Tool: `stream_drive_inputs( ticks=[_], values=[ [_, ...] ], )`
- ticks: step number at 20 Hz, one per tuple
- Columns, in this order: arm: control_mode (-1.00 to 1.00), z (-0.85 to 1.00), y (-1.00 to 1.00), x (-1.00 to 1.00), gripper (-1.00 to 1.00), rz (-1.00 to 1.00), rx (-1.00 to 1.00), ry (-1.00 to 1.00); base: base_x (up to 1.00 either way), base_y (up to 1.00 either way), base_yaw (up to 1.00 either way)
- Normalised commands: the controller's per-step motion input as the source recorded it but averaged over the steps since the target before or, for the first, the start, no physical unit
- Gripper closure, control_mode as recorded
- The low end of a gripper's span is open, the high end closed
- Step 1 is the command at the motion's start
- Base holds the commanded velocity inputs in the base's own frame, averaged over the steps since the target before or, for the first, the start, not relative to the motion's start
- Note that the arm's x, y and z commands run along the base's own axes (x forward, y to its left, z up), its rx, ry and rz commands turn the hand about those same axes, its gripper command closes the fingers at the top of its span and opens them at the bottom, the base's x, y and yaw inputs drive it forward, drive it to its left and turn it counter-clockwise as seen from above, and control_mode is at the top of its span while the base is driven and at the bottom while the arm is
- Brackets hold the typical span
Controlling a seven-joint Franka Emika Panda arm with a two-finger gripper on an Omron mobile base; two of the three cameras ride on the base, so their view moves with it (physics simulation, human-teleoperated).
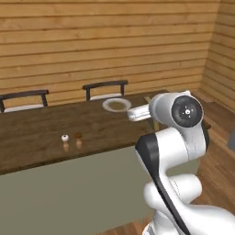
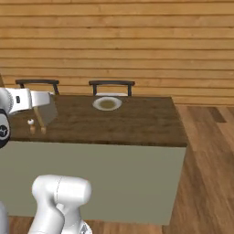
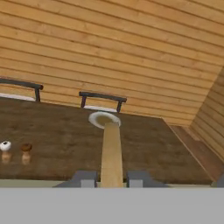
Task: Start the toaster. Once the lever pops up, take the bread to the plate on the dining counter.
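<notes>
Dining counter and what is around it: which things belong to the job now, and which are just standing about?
Belong to the job:
- bread, clamped edge-on in the shut gripper
- plate, on the far side of the top
- dining counter

Just standing about:
- two small shakers, one white-topped, one brown-topped
- two dark chairs behind the counter

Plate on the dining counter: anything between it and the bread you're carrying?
Nothing: bare dark wood of the dining counter. In the hand view the bread, held edge-on in the fingers, points at the plate; the two shakers stand well aside.
</notes>
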Motion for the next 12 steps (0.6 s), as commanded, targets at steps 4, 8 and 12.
stream_drive_inputs(
  ticks=[4, 8, 12],
  values=[
    [1.0, 0.0, 0.0, 0.0, 1.0, 0.0, 0.0, 0.0, 0.89, -0.29, 0.14],
    [1.0, 0.0, 0.0, 0.0, 1.0, 0.0, 0.0, 0.0, 0.76, -0.36, 0.11],
    [1.0, 0.0, 0.0, 0.0, 1.0, 0.0, 0.0, 0.0, 0.6, -0.38, 0.11]
  ],
)
